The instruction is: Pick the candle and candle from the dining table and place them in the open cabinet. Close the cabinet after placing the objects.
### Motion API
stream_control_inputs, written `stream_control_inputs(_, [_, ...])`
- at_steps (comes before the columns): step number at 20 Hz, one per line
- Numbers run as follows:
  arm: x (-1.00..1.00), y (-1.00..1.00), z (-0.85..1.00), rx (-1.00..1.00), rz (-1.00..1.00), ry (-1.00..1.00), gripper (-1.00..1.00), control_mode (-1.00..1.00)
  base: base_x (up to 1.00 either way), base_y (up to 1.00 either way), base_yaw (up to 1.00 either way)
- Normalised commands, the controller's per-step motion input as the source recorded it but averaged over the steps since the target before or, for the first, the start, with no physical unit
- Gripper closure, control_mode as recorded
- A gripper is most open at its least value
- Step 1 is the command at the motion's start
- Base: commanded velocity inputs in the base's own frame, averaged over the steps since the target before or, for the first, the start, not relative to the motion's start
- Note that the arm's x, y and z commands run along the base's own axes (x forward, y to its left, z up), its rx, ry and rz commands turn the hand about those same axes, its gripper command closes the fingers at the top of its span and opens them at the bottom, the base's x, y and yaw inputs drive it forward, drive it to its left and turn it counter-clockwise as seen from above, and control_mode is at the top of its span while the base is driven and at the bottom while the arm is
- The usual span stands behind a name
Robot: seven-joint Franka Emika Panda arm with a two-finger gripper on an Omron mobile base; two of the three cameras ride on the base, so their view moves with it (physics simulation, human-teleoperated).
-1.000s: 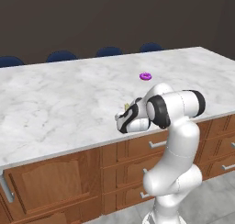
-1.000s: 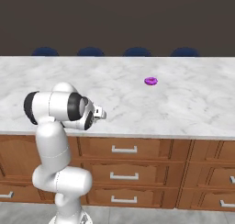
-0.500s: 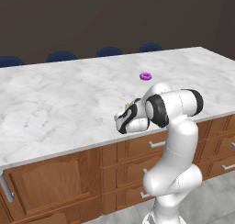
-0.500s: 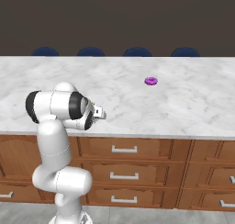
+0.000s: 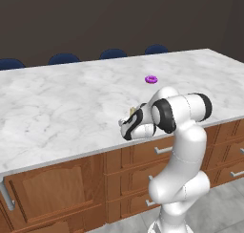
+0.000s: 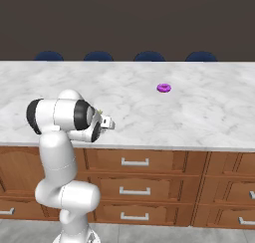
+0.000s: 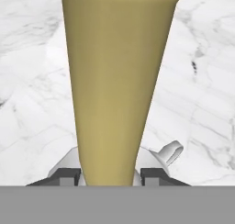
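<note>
A golden-yellow candle (image 7: 114,81) stands close up in the hand view, its slim stick rising from a round silver dish base (image 7: 167,154). My gripper (image 7: 110,175) is shut on the stick just above the dish, one dark fingertip pressed on each side. From the base cameras, the hand (image 5: 129,126) reaches low over the near edge of the marble dining table (image 5: 57,103), with a speck of yellow candle (image 5: 133,111) showing above it. The gripper (image 6: 107,122) points right in the right base view, where the candle (image 6: 100,111) barely peeks out. The cabinet is in view.
A small purple ring (image 5: 151,79) lies farther back on the table, also purple ring (image 6: 164,87). Blue chair backs (image 5: 113,53) line the far side. Wooden drawers (image 6: 134,162) with grey handles run below the near edge.
The jaws have closed from wide open onto the candle's stick. The arm and the scene have hardly moved.
</note>
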Motion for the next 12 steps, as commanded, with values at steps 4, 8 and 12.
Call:
stream_control_inputs(4, [-0.51, 0.0, 0.01, -0.03, 0.0, -0.12, 1.0, -1.0, 0.0, 0.0, 0.0])
stream_control_inputs(8, [-0.41, 0.0, 0.11, -0.02, 0.0, -0.13, 1.0, -1.0, 0.0, 0.0, 0.0])
stream_control_inputs(12, [-0.19, -0.01, 0.22, -0.01, 0.0, -0.11, 1.0, -1.0, 0.0, 0.0, 0.0])
